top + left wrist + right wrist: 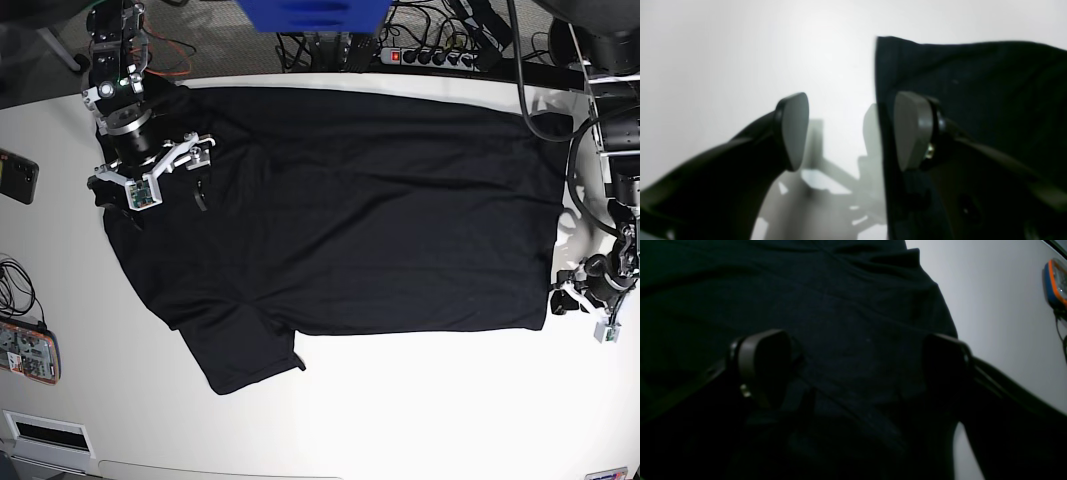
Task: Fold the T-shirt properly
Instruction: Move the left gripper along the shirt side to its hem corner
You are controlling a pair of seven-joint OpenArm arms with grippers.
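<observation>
The black T-shirt (360, 210) lies spread flat on the white table (420, 400), one sleeve (240, 350) at the front left and its hem on the right. My right gripper (168, 205) is open high above the shirt's left end; in the right wrist view (853, 366) both fingers (763, 363) straddle dark cloth (853, 306), holding nothing. My left gripper (562, 290) is at the hem's front right corner. In the left wrist view it (853, 133) is open, with the shirt's edge (883, 100) between the jaws and one pad (912, 130) over the cloth.
A dark phone (18, 175) and an orange-and-blue device (28, 350) lie at the table's left edge; the device also shows in the right wrist view (1055, 283). A power strip (430, 55) and cables run behind the table. A blue object (310, 15) is at the top.
</observation>
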